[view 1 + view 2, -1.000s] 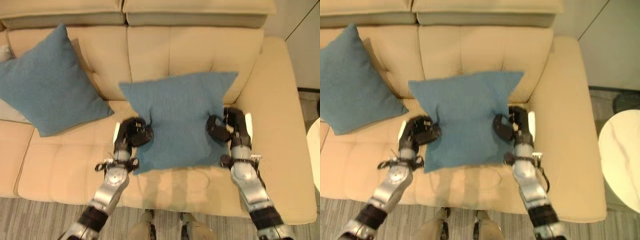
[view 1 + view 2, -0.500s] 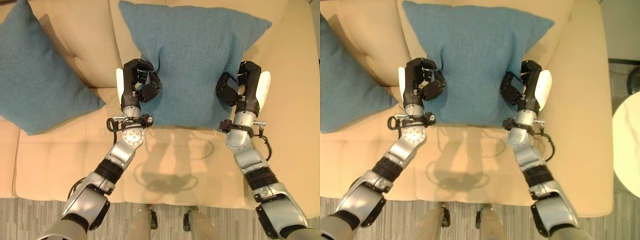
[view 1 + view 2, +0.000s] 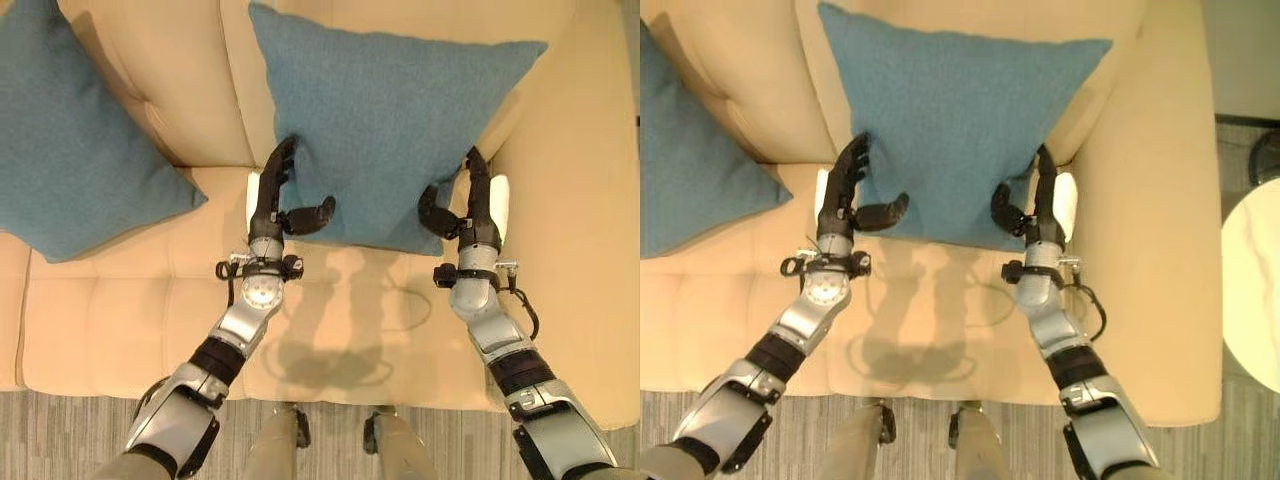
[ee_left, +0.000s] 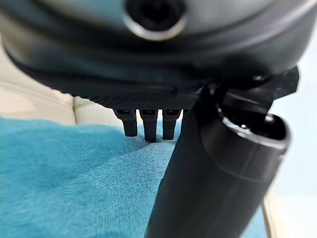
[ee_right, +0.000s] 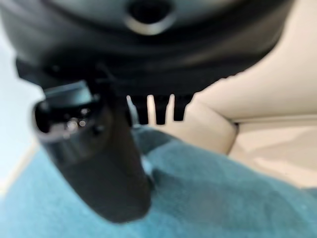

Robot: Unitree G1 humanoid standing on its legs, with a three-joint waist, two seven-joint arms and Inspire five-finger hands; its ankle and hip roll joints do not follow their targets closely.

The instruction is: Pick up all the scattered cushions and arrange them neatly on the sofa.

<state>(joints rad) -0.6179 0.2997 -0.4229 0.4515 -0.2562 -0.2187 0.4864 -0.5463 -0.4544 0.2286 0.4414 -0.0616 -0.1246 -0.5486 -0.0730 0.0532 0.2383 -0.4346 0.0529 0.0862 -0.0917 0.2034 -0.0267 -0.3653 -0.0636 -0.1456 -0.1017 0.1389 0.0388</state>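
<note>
Standing right by it, so here's the hardware. Both arms are silver-grey metal, the left arm (image 3: 238, 322) and the right arm (image 3: 497, 345), each broken up by chunky black bands partway along the forearm. There's a round silver disc at each wrist with little black fittings sticking out the sides. The left hand (image 3: 272, 195) and right hand (image 3: 470, 205) are dark, nearly black, with slim segmented fingers (image 4: 148, 126), and each has a white cover (image 3: 253, 192) along the outer side. Up close the thumb (image 4: 213, 168) is a fat glossy cylinder, and the wrist housing has a round recessed socket (image 4: 154, 12) ringed in silver.
</note>
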